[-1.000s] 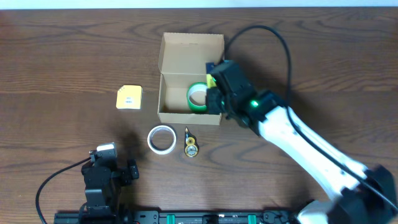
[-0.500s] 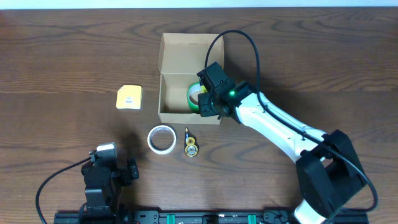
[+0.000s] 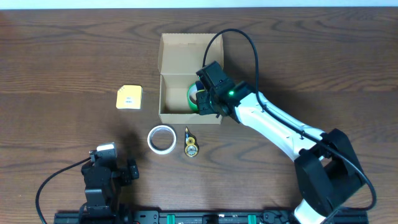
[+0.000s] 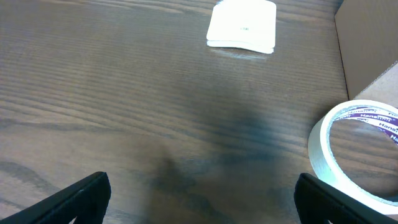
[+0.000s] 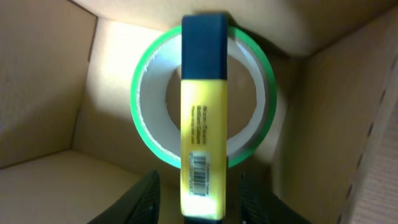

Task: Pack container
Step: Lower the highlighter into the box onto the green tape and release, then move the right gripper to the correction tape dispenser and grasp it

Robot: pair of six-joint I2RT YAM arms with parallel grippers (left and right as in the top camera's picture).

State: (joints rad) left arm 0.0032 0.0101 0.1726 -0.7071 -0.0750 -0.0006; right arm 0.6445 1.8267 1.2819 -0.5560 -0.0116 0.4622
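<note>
Right gripper opens around a highlighter over green tape in the container (lower than a second before). Left gripper gapes empty.

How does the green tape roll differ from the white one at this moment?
The green roll lies inside the box; the white roll lies on the table in front of it. A yellow marker crosses over the green roll; nothing crosses the white roll. The green roll's core looks plain white, while the white roll's core bears purple print. Both are tape rings lying flat.
</note>
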